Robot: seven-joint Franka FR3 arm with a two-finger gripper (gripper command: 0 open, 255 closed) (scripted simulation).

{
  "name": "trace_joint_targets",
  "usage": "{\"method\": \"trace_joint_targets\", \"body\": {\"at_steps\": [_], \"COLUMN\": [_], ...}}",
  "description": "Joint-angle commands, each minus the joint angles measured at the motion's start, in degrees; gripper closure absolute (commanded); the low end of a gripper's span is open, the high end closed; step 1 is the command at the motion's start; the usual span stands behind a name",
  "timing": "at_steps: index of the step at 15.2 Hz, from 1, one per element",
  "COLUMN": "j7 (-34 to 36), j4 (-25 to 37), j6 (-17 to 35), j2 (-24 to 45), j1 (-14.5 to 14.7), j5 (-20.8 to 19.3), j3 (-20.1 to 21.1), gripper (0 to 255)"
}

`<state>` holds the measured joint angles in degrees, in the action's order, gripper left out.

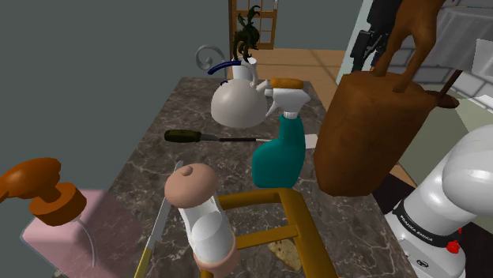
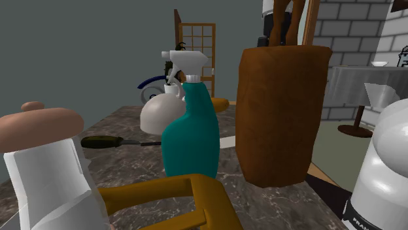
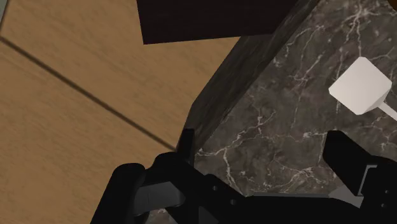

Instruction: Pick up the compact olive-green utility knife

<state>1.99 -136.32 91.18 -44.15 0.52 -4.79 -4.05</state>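
Knife point(image 1: 186, 136) on the marble table point(image 1: 142, 170), gripper point(image 3: 262, 145) at the table's edge
The knife lies to the shoulder view's left of the spray bottle point(image 1: 280, 154). In the second exterior view the bottle hides its blade tip. The jaws stand apart, empty.

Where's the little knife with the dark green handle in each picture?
Shoulder view: the olive-handled utility knife lies on the dark marble table, left of the teal spray bottle.
Second exterior view: the knife lies left of the bottle.
Wrist view: it faces the table's edge and wooden floor instead.
Shared landmark: the marble table.
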Motion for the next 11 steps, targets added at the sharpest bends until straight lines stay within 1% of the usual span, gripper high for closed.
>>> {"method": "trace_joint_targets", "body": {"at_steps": [1,6,11], "j7": [0.0,0.3,0.4], "j4": [0.0,1.4,4.0], "j6": [0.0,6.0,11.4], "j2": [0.0,7.1,14.7], "j1": [0.0,3.3,6.3], "j5": [0.0,2.6,4.7], "j3": [0.0,2.6,5.3], "gripper": [0,0,0]}}
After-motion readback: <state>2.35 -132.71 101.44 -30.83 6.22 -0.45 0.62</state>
